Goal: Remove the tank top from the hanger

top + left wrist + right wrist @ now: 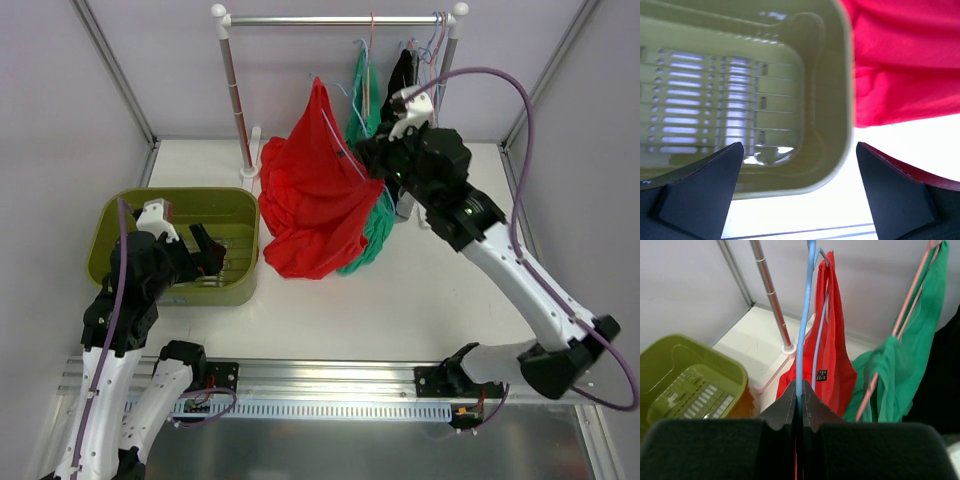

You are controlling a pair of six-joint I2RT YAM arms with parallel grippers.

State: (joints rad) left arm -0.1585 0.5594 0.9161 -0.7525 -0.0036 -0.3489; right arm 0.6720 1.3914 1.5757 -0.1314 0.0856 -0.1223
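Though my right fingers (782,412) pinch the hanger (801,340): tank top (832,355) not yet off.
Left fingers (705,190): wide, empty.

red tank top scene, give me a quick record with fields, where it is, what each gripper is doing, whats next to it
garment: red tank top, straps looped on the blue hanger
right gripper: shut on the blue hanger
left gripper: open, holding nothing, over the green basket
neighbours: green garment on a pink hanger, black garment further right
rack: metal rail at the back of the table
task state: tank top not yet off the hanger
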